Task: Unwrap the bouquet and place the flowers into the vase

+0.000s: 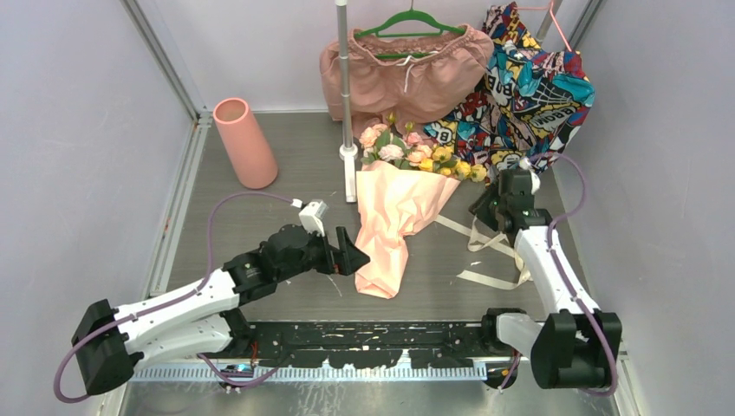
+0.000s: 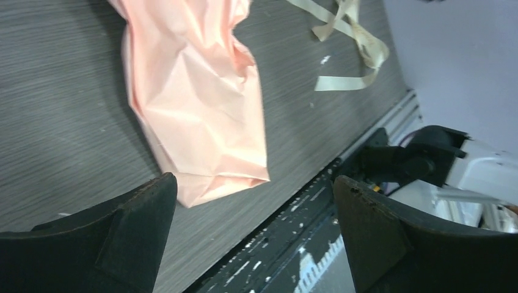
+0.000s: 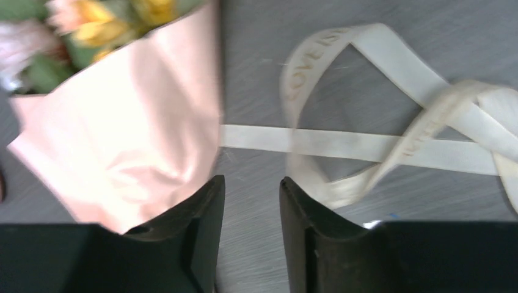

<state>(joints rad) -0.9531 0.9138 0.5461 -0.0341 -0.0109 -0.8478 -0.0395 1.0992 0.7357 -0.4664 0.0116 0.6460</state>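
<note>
Where the overhead view is read first, I find the bouquet (image 1: 403,217) lying on the table (image 1: 260,286) at frame centre. Its pale pink paper cone narrows toward the bottom edge, and the flowers (image 1: 425,156) spill from its upper end, just beside the foot of the metal pole (image 1: 344,78). The cream ribbon (image 1: 490,251) lies loose on the table to the right of the cone, with one strand running up to the paper. The vase (image 1: 245,143) stands upright in the upper left, well apart from the bouquet.

Left gripper (image 1: 351,256): jaws spread wide with nothing between them, tips just beside the cone's lower left edge. I cannot tell whether they touch the paper. Its wrist view shows the crumpled narrow end of the cone beyond the two fingers.

Right gripper (image 3: 251,189): jaws a narrow gap apart, bare table showing in the gap, gripping nothing. In its wrist view the paper edge sits just above the left finger and a ribbon loop just above the right finger.

At the top of the overhead frame hang pink shorts (image 1: 403,69) and a printed garment (image 1: 529,95).
</note>
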